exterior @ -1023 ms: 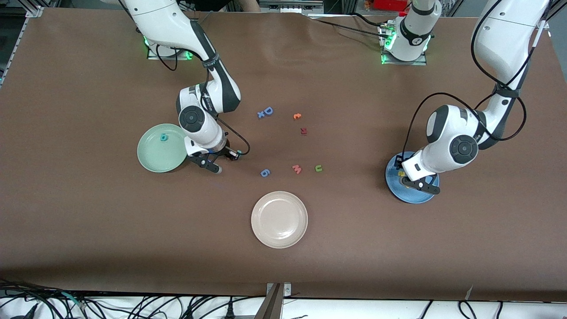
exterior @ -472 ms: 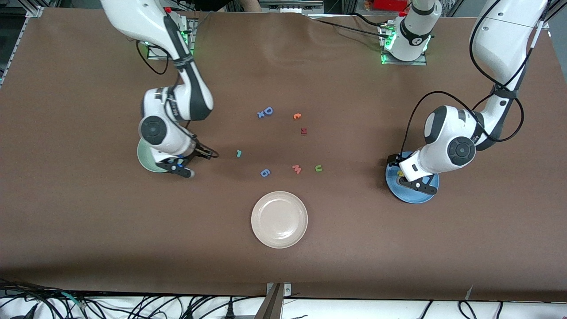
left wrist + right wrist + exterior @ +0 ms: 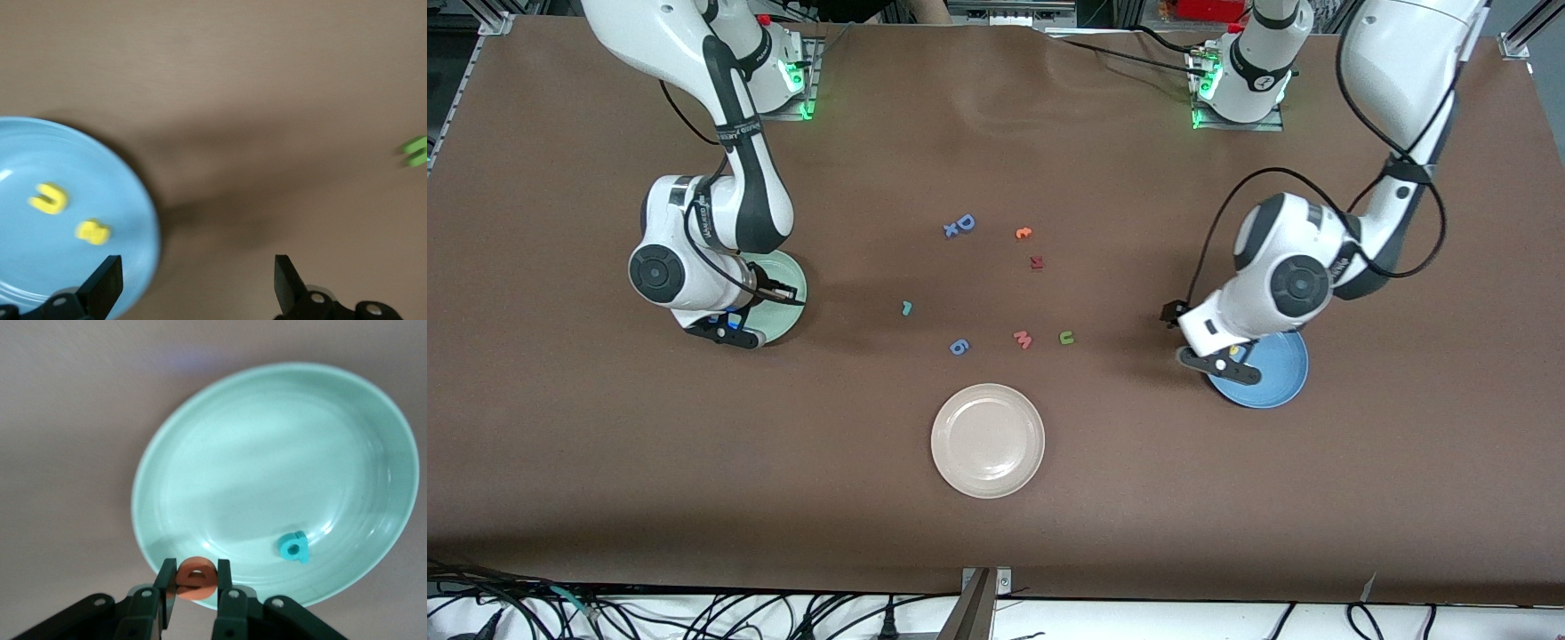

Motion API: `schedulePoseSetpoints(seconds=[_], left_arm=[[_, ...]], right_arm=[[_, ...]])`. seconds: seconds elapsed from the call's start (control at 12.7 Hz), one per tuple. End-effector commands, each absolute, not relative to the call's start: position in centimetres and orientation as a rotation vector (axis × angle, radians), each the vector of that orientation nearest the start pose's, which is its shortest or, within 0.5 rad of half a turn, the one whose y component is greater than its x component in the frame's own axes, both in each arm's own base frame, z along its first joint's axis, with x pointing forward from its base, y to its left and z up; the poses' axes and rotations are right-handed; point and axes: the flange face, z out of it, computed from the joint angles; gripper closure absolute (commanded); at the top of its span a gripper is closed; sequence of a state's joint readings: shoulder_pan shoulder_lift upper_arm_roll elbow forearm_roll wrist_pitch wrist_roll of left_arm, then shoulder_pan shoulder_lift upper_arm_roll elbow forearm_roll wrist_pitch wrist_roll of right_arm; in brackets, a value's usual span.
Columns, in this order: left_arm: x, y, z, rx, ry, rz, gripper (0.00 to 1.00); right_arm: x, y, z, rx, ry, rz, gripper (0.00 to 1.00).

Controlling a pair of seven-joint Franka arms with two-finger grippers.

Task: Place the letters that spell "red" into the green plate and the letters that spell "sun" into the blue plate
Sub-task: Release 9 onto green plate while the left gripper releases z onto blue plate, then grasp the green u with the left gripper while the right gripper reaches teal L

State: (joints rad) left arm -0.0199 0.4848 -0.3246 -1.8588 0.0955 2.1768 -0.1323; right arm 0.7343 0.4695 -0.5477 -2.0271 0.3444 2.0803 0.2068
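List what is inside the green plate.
One teal letter lies in the green plate. The right pincer holds the orange e over its rim. The front view hides part of the plate.

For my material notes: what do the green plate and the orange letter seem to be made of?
The green plate looks like smooth, glossy plastic: soft light streaks run across its ringed inside. The orange letter, pinched in the right tool, looks like matte foam: thick, dull, no shine. Neither is certain.

glossy plastic green plate point(image 3: 267, 453) (sheen visible), matt brown table point(image 3: 1227, 498)
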Motion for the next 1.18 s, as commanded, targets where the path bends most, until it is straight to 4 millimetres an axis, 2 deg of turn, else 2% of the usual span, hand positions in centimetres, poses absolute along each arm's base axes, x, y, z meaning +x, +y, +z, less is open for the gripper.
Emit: schedulePoseSetpoints(seconds=[0.0,0.24,0.31,0.39,0.47,0.55,0.71,0.79,0.87,1.1], left_arm=[[56.6,-25.9,26.5,-3.141,0.222,0.248,0.00],[54.5,-31.6,24.8,-3.110,0.153,0.121,0.00],[53.8,-33.6,24.1,-3.123,0.129,0.070,0.00],[53.7,-34.3,23.0,-3.143,0.083,0.037,0.00],[53.3,-35.4,22.1,-3.150,0.094,0.005,0.00],[53.1,-35.7,21.5,-3.138,0.125,-0.021,0.00],[53.6,-36.1,20.4,-3.135,0.175,-0.073,0.00],[53.7,-36.3,19.6,-3.142,0.177,-0.077,0.00],[54.2,-36.6,19.6,-3.157,0.175,-0.098,0.00],[55.3,-37.1,18.7,-3.175,0.160,-0.105,0.00]], right_arm=[[53.7,11.3,19.9,-3.120,0.297,0.556,0.79],[53.2,10.8,18.3,-3.134,0.282,0.591,0.77],[53.2,10.8,18.3,-3.134,0.279,0.591,0.65],[53.2,10.8,18.3,-3.134,0.279,0.591,0.48],[53.3,10.8,18.4,-3.133,0.278,0.587,0.35],[53.5,11.1,18.9,-3.129,0.276,0.578,0.27],[54.2,11.9,20.9,-3.113,0.300,0.533,0.25],[54.6,12.9,21.8,-3.109,0.324,0.507,0.15],[54.8,14.0,22.5,-3.106,0.355,0.485,0.01],[55.5,20.4,24.4,-3.090,0.431,0.430,0.01]])
